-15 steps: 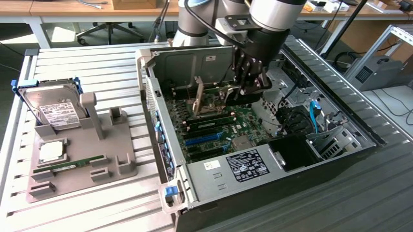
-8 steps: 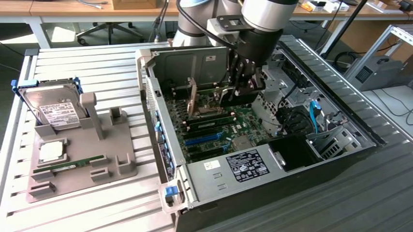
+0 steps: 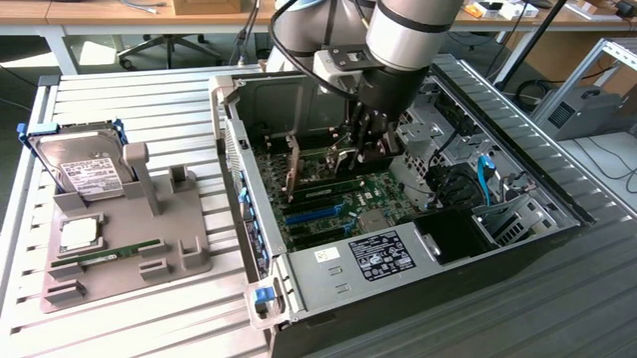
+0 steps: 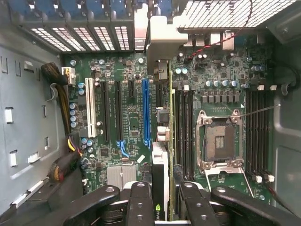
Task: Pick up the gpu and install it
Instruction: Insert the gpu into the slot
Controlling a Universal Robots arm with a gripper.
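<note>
The gpu is seen edge-on in the wrist view, a thin dark card with a green logo, and my gripper is shut on it. Its silver-grey bracket reaches the rear slot openings of the case. The card stands upright over the motherboard, between the long blue slot and the memory slots. Whether its lower edge sits in a slot is hidden. In the exterior view my gripper is down inside the open computer case with the gpu below it.
The empty processor socket lies beside the memory slots. Cables run along one case wall. On the exterior view's left, a grey fixture carries a hard drive, a processor and a green memory stick.
</note>
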